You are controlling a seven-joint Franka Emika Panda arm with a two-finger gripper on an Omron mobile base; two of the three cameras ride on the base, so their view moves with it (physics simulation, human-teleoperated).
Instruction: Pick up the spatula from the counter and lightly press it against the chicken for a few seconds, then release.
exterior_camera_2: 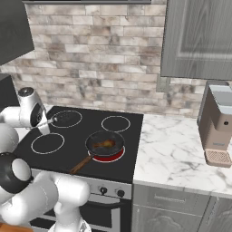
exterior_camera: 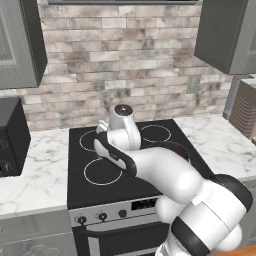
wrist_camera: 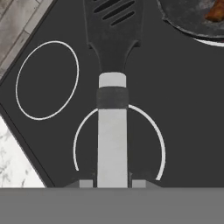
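Spatula (wrist_camera: pixel 112 94) over black stovetop (wrist_camera: pixel 188 87), marble counter (exterior_camera_2: pixel 176 154), brick wall (exterior_camera_2: pixel 99 54)

arm (exterior_camera: pixel 165 172): elbow bent, extended forward | pincer (wrist_camera: pixel 112 183): clamped shut, angled downward

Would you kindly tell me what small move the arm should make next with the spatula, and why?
Probably carry the spatula sideways toward the pan until its blade is over the chicken, then lower it gently. The gripper is shut on the handle, but the slotted blade is over bare stovetop, with the pan off to one side of it in the hand view.
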